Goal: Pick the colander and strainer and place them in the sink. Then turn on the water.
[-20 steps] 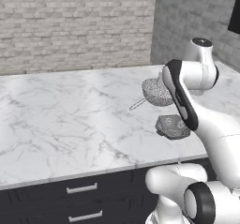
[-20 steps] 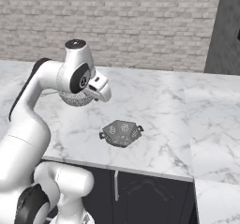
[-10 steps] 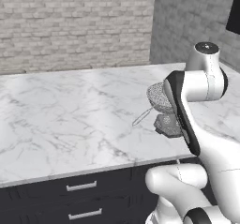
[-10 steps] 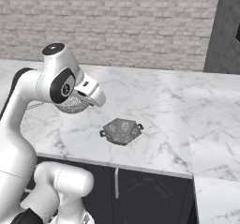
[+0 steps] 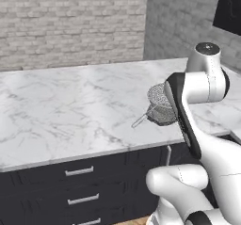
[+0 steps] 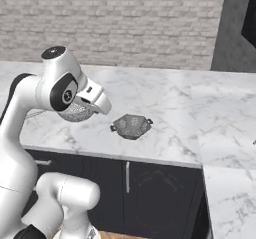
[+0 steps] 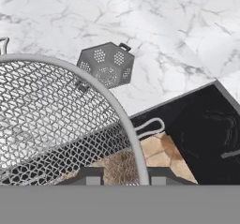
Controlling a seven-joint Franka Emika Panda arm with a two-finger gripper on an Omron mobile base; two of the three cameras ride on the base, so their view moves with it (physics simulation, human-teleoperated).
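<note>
We holding strainer [image 7: 51, 110] by rim w/ claw [image 7: 119, 174], pinched narrow, lifted off bench [image 5: 70, 111] so it can go to sink. Colander [image 6: 131, 126] sitting on bench nr front edge, waiting its turn.

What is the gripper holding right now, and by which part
The gripper holds the strainer, lifted off the counter, pinched at its wire rim. The colander sits free on the marble.
</note>
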